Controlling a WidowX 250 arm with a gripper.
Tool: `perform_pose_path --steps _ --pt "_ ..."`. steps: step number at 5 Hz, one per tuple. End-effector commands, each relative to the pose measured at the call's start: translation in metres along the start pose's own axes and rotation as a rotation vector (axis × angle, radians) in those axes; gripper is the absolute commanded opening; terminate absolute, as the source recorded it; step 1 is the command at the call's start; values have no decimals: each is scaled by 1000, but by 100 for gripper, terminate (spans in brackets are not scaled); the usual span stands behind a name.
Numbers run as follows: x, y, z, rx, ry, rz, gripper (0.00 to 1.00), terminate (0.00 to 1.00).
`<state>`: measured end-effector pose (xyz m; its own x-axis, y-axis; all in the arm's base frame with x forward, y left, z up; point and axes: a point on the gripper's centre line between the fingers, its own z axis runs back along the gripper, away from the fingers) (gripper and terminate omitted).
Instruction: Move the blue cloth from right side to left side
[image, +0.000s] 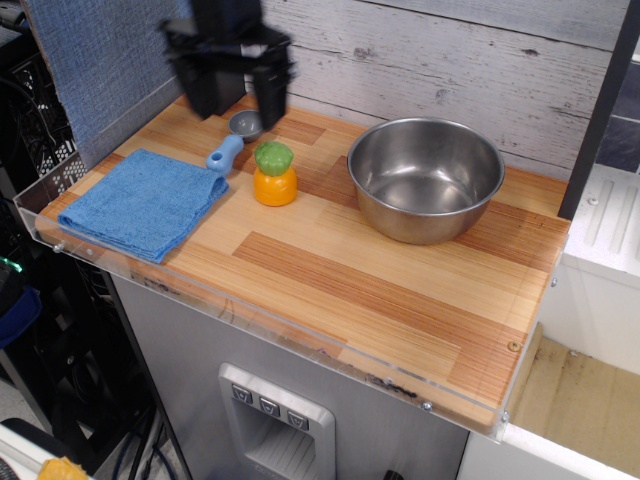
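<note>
The blue cloth (142, 203) lies flat and folded on the left end of the wooden counter (380, 290), near the front-left corner. My black gripper (238, 104) hangs open and empty above the back of the counter, up and to the right of the cloth, well clear of it. Its two fingers point down, just over the small scoop.
A light-blue scoop with a grey cup (236, 136) lies by the cloth's far right corner. An orange toy with a green top (274, 175) stands beside it. A steel bowl (425, 178) sits at the back right. A grey-blue fabric panel (95, 60) stands at the left.
</note>
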<state>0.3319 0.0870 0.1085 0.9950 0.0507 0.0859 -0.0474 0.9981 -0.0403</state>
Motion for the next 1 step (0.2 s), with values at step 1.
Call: perform_pose_path --steps 1 --pt "23 -30 14 37 11 -141 100 100"
